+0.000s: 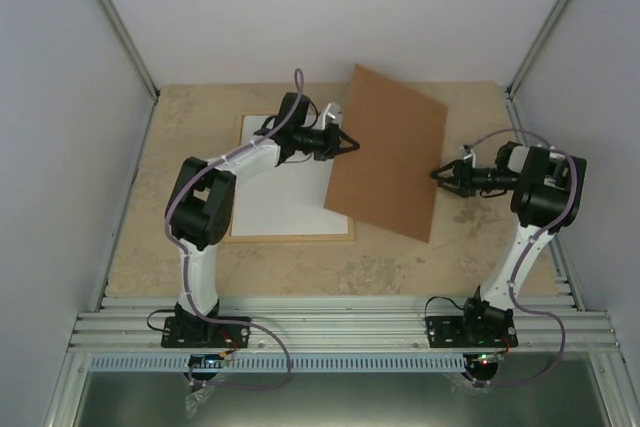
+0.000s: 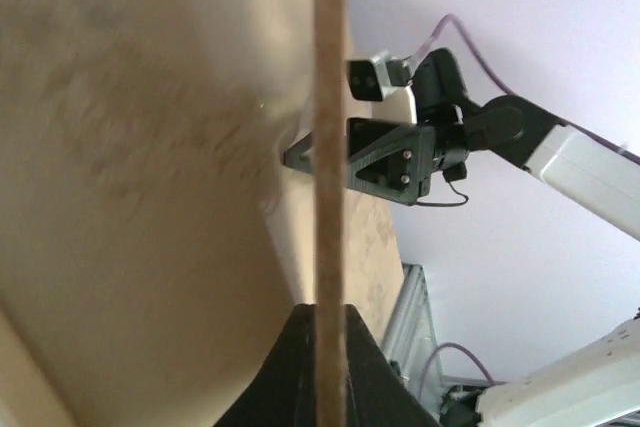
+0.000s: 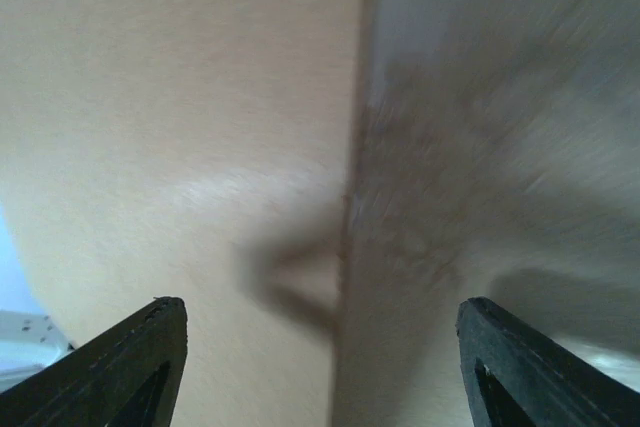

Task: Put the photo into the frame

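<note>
Above the table (image 1: 450, 257), left pincer (image 1: 353, 145) clamped on tilted brown backing board (image 1: 395, 152), right pincer (image 1: 437, 175) wide

The left arm (image 1: 200, 207) and right arm (image 1: 540, 187) look alike from where I stand: white links between bulky black joint housings, each on a black base (image 1: 205, 327), with a lilac cable (image 1: 297, 97) looping loosely along it. The left tool (image 1: 352, 144) and right tool (image 1: 438, 175) are black, each with two tapering triangular fingers. Up close, small silver screws (image 2: 405, 155) dot the right tool's side, and a little grey camera box (image 2: 372, 77) sits on it.
</note>
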